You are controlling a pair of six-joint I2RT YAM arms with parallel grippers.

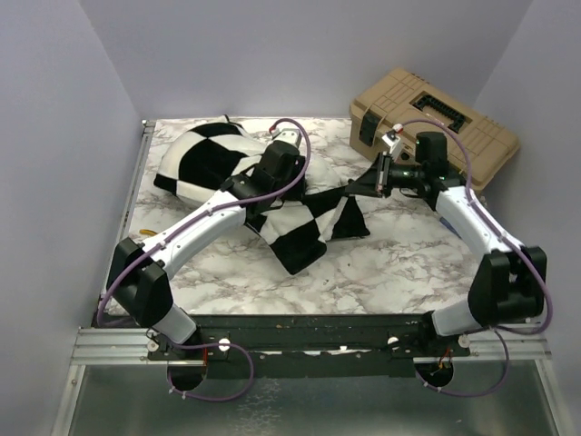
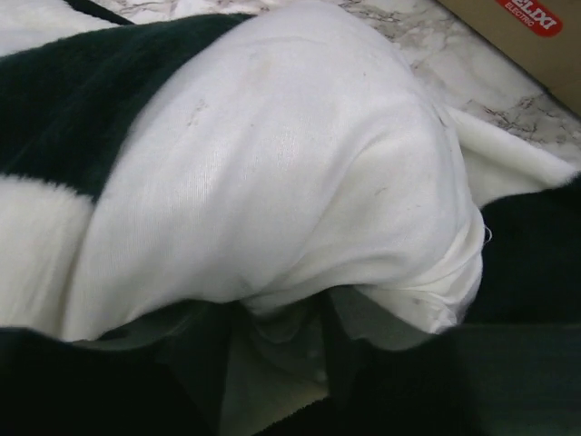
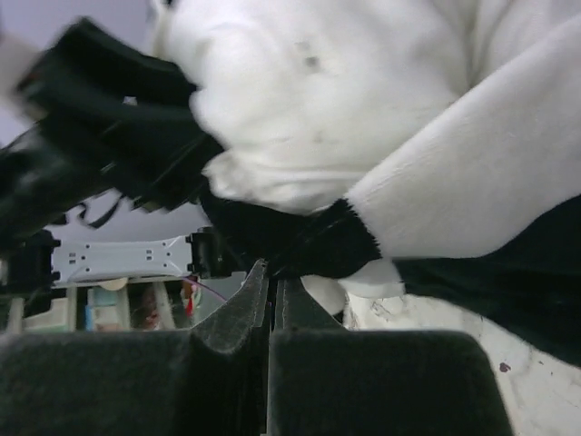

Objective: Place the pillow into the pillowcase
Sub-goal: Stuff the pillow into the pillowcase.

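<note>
Pillow point(image 2: 290, 163): back-L part of table point(image 1: 390, 263), mostly inside pillowcase point(image 1: 213, 159), which bulges round it there. In L wrist view a bare white end of pillow swells out of the case mouth, w/ black and white case fabric wrapped on its L side and more dark fabric to its R.

L gripper point(image 2: 272, 368): right up against that bare end, pillow just above and touching. Fingers only dark blurred shapes at bottom edge, white cloth showing btwn them. Still parted, closing. From top view L arm reaches in from near-L corner, wrist over the middle of the case, next to the bulge.

R gripper point(image 3: 270, 304): jaws closed tight, pinching a black fold of case edge. Case hangs directly above the fingers in R wrist view. From top view a strip of fabric runs taut from it toward the L wrist; R gripper sits R of the case, clear of the bulge.

Slack tail of case lies flat, trailing toward centre-front of table.

Tan toolbox point(image 1: 436, 123) at back-R corner, behind R wrist, apart from the cloth.
</note>
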